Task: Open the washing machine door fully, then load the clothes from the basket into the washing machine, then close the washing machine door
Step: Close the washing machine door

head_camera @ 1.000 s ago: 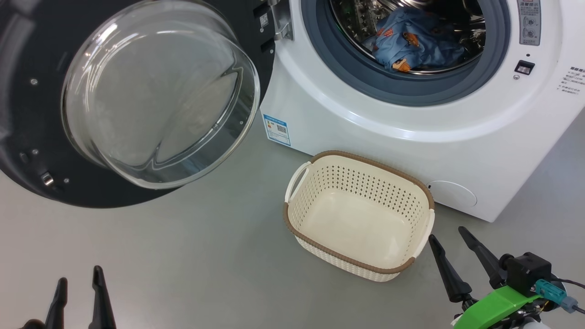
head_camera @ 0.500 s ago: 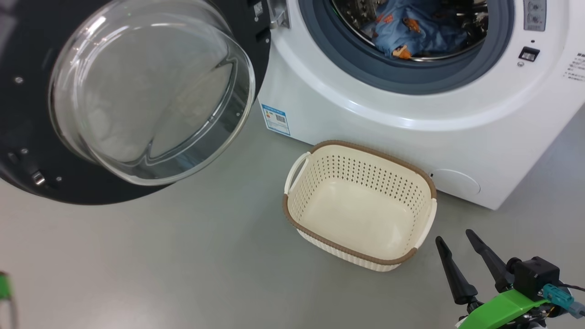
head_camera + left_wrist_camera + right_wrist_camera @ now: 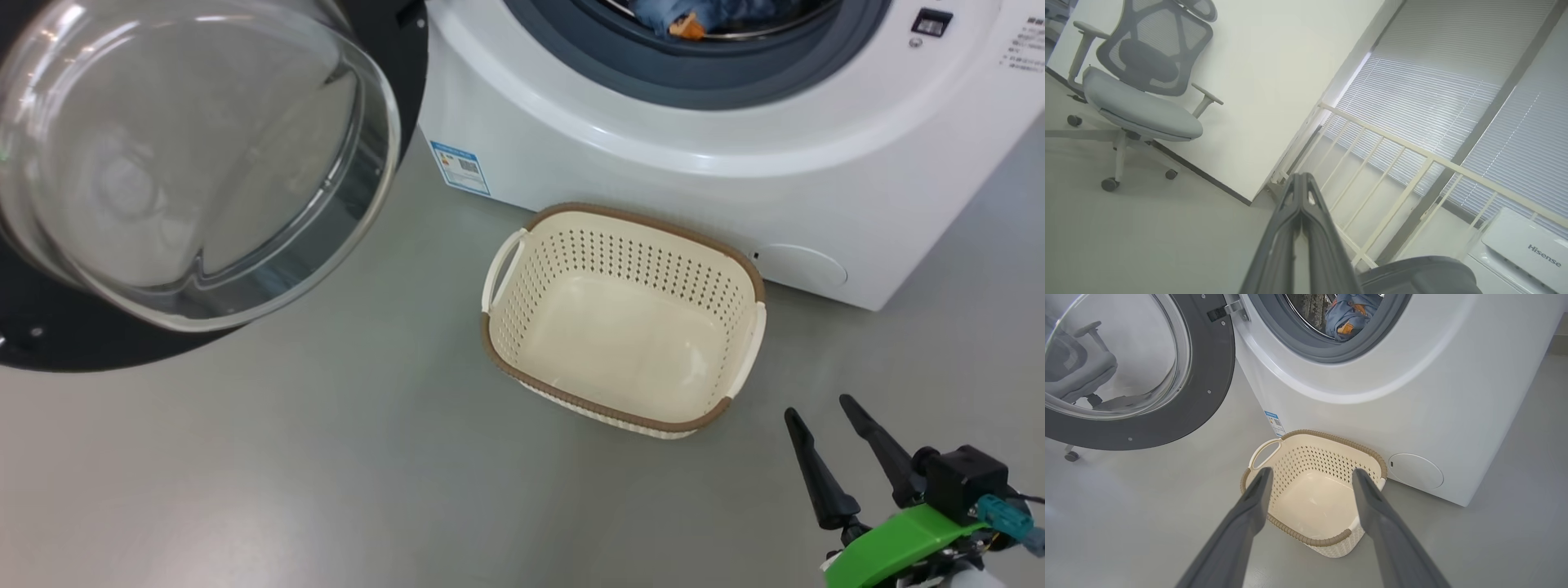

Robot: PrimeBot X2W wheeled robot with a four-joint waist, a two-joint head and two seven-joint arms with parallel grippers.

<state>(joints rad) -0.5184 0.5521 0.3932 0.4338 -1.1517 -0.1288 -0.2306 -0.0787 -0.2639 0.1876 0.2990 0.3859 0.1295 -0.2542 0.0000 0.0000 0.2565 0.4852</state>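
The washing machine [image 3: 653, 139] stands with its door [image 3: 188, 155] swung wide open to the left, the glass porthole bulging toward me. Blue bear-print clothes [image 3: 694, 15] lie inside the drum [image 3: 1345, 314]. On the floor before the machine the cream basket [image 3: 645, 214] sits with nothing in it. Low at the right of the basket, my right gripper [image 3: 816, 407] is open and holds nothing; in its wrist view the right gripper [image 3: 1312, 471] points at the basket [image 3: 1331, 435] from a distance. My left gripper [image 3: 1300, 176] is shut on nothing and points away across the room.
A grey office chair [image 3: 1139, 81] stands by a white wall, with a cream railing [image 3: 1392, 143] and window blinds beside it. A round cover [image 3: 796, 265] and a blue label [image 3: 457, 167] mark the machine's lower front. Grey floor surrounds the basket.
The head camera has shifted, so the machine and the basket sit higher in the picture. My left gripper, open at the lower left a second ago, has left that view and shut.
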